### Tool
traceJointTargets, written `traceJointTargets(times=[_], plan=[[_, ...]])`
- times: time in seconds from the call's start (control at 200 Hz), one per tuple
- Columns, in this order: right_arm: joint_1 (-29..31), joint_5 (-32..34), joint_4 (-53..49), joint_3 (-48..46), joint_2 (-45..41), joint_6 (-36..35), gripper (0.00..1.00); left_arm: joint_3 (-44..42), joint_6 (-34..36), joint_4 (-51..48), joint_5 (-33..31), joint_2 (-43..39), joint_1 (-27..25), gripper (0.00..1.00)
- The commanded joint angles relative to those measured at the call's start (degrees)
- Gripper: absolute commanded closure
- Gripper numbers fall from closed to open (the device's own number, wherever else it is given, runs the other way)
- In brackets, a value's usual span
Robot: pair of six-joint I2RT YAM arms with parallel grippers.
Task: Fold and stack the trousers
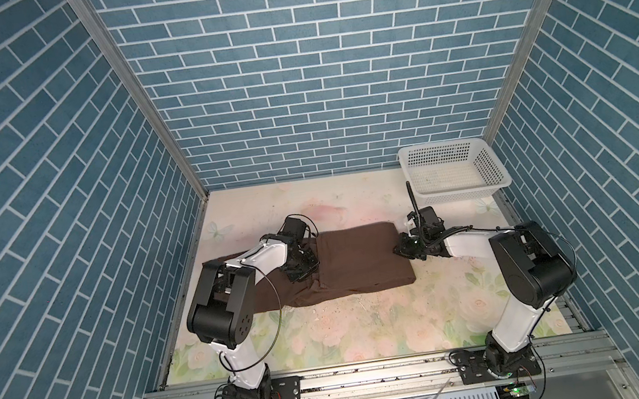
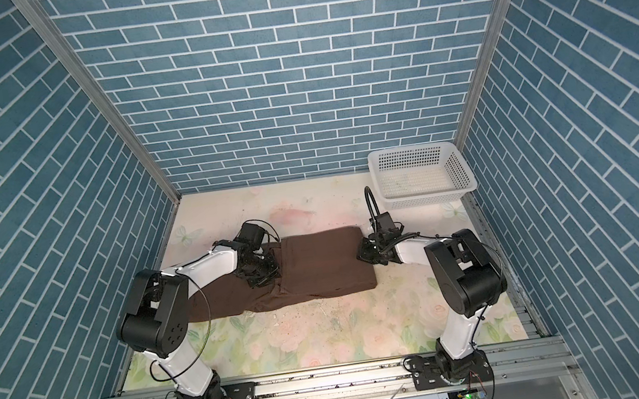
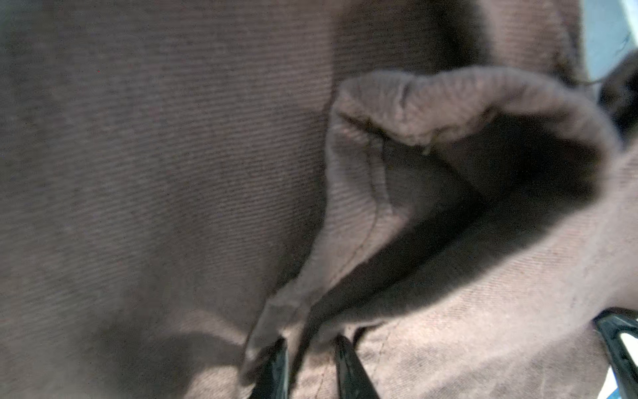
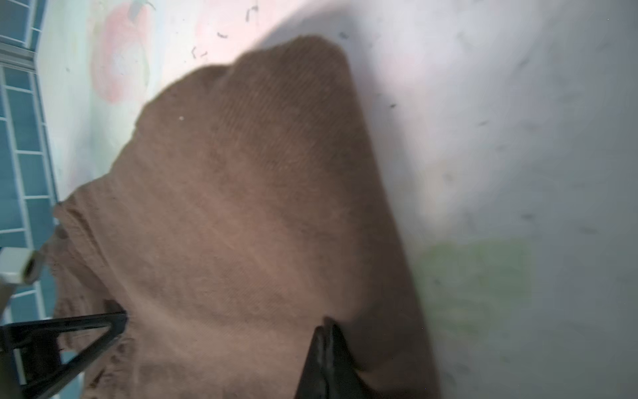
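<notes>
Both top views show the trousers (image 1: 359, 258) half folded on the table (image 1: 368, 328). My left gripper (image 3: 310, 345) is part open at a fold, and my right gripper (image 4: 326, 331) is closed on the opposite edge (a thin grip). I should lift both ends evenly, so the layers do not slip.

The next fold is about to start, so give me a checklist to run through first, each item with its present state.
1. Left end effector pinching a stitched edge of the trousers: not yet, it is part open.
2. Right end effector shut at the fold edge: ok.
3. Cloth caught in it: cannot tell.
4. Right part folded flat: ok.
5. Left part folded: not ok, it lies spread out.
6. Basket apart from the cloth: ok.
</notes>
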Motion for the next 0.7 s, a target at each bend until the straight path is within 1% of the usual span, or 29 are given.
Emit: traceJointTargets(times=[0.0, 0.11, 0.215, 0.29, 0.32, 0.385, 0.45, 0.555, 0.695], plan=[[-1.80, 9.25, -10.65, 0.59, -5.04, -8.95, 1.00, -2.60, 1.28, -5.22, -4.45, 1.56, 1.14, 0.74], [-2.39, 12.37, -15.98, 2.81, -8.68, -12.26, 1.00, -3.17, 1.43, -3.86, -4.25, 1.45, 1.25, 0.73], [-2.40, 11.80, -18.50, 4.90, -9.98, -13.19, 1.00, -2.84, 1.28, -1.55, -2.42, 2.40, 1.25, 0.73], [-2.38, 8.98, -18.90, 6.17, -8.34, -13.83, 0.91, -1.09, 2.09, -1.64, -1.07, 4.08, 1.29, 0.73], [-2.39, 7.24, -18.69, 6.62, -7.33, -13.97, 0.85, -0.46, 2.38, -1.92, -0.86, 4.50, 1.24, 0.73], [-2.31, 4.69, -16.97, 6.73, -5.83, -13.37, 0.68, 0.26, 2.73, -2.53, -0.98, 4.85, 1.24, 0.74], [-2.26, 4.56, -14.72, 5.89, -5.26, -11.40, 0.57, 0.52, 2.87, -2.72, -1.07, 4.96, 1.24, 0.74], [-2.24, 4.87, -13.62, 5.61, -3.62, -9.53, 0.52, -0.40, 2.07, -1.95, -1.29, 4.95, 1.24, 0.74], [-2.31, 2.23, -11.20, 5.21, -1.61, -7.43, 0.51, -1.78, 0.44, 0.87, 0.26, 6.35, 1.25, 0.74]])
